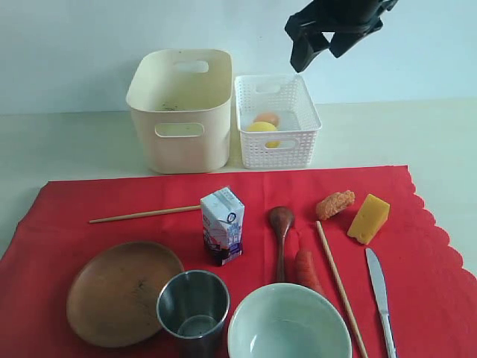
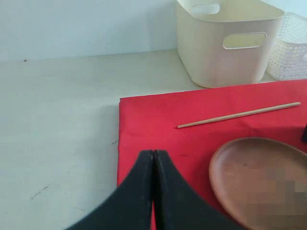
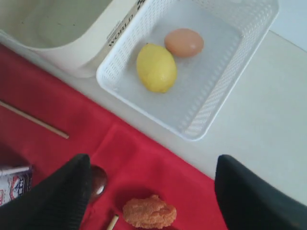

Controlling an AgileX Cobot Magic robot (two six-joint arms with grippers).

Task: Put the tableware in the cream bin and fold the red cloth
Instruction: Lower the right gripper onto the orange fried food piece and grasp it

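Note:
The red cloth [image 1: 74,205] is spread flat and carries a wooden plate [image 1: 123,292], a steel cup [image 1: 193,306], a pale bowl [image 1: 289,324], a dark spoon [image 1: 281,224], two chopsticks [image 1: 145,214] [image 1: 340,283] and a knife [image 1: 380,294]. The cream bin [image 1: 182,149] stands behind the cloth, with nothing large inside. My right gripper [image 1: 328,33] [image 3: 152,163] hangs high over the white basket, open and holding nothing. My left gripper [image 2: 153,153] is shut and empty above the cloth's [image 2: 153,120] left edge, beside the plate [image 2: 259,177]; the exterior view does not show it.
The white lattice basket [image 1: 276,153] next to the bin holds a lemon [image 3: 156,67] and an egg [image 3: 184,42]. On the cloth also lie a milk carton [image 1: 222,225], a fried nugget [image 1: 335,203], a cheese wedge [image 1: 368,218] and an orange-red carrot [image 1: 307,270].

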